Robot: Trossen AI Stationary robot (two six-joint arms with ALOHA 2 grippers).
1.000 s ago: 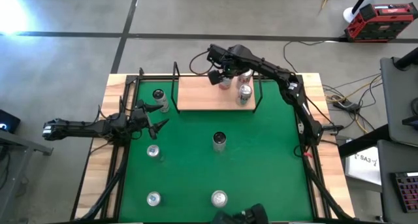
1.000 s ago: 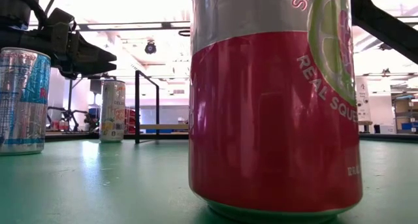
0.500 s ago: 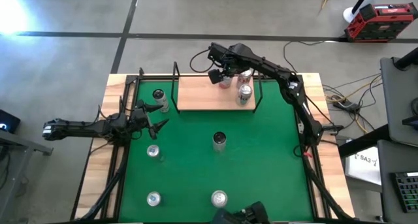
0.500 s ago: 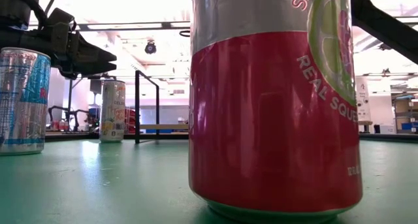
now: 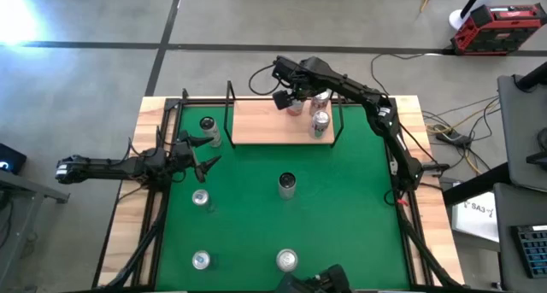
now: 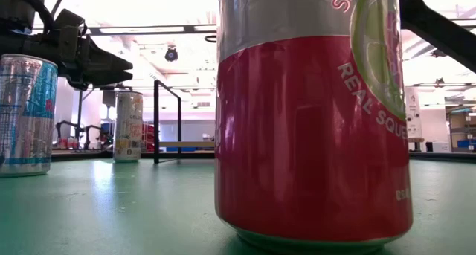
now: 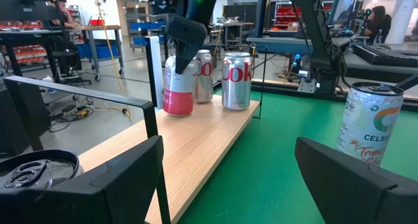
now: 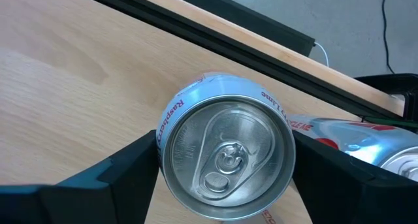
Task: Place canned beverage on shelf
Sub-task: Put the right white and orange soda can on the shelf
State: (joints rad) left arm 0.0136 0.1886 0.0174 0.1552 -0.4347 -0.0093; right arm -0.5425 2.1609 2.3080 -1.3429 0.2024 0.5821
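I see three cans (image 5: pixel 319 120) on the shelf (image 5: pixel 265 122) at the counter's (image 5: pixel 342 208) far edge; five more cans (image 5: pixel 287 184) stand on the counter.

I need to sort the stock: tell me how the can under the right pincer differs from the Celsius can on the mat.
The red-bottomed can stands on the shelf; the Celsius can stands on the green mat.
The right pincer brackets the red-bottomed can; the Celsius can stands free.
The red-bottomed can is red and silver; the Celsius can is pale with colourful print.
Both are upright.
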